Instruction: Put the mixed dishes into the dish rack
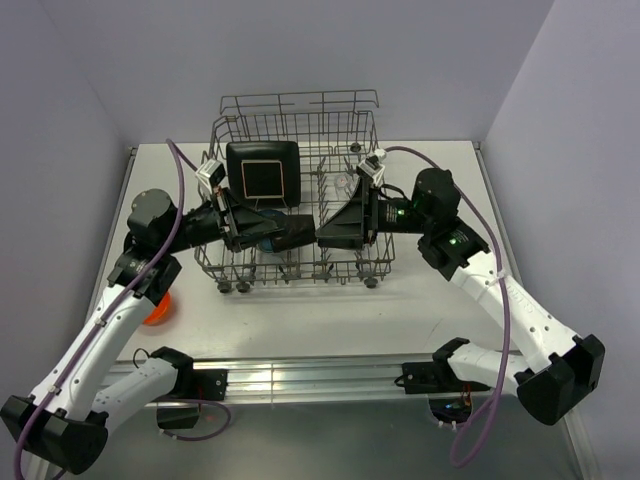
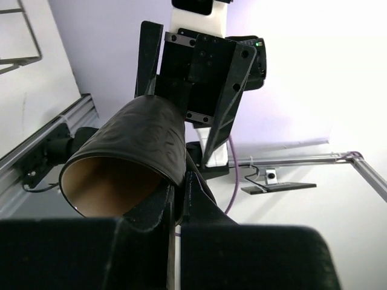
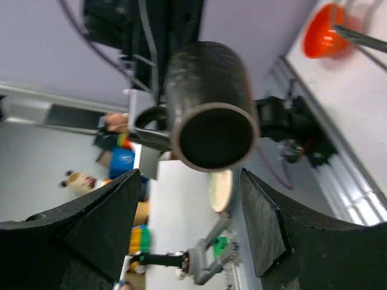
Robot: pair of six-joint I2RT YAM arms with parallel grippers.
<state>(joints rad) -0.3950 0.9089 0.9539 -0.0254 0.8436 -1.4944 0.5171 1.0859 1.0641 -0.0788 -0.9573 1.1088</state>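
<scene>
Table point(image 1: 420, 300): white, the dish rack point(image 1: 298, 120) is set at its middle, back rail toward the far wall.
Black square plate point(image 1: 263, 175): stood on edge in the rack's back-left section, thin pale square outline faced toward the arms.
Left gripper point(image 1: 268, 226): reached in over the rack's front-left part. Jaws are closed right down on the wall of the dark brown mug point(image 1: 292, 232), pinched at the rim point(image 2: 136, 151). One finger point(image 2: 157, 208) is seen outside the wall.
Mug: held on its side above the rack's front row, open mouth toward the left arm, base pointed at the right gripper point(image 1: 328, 232). Not set down on the tines.
Right gripper: brought in from the right, level with the mug. Jaws are still wide apart but closing, and nothing is gripped. In the right wrist view the mug's base point(image 3: 208, 90) is seen just ahead of the gap between the fingers point(image 3: 251, 205). No contact is visible.
Small orange bowl point(image 1: 158, 310): left on the table outside the rack, beside the left arm, well apart from both grippers.
</scene>
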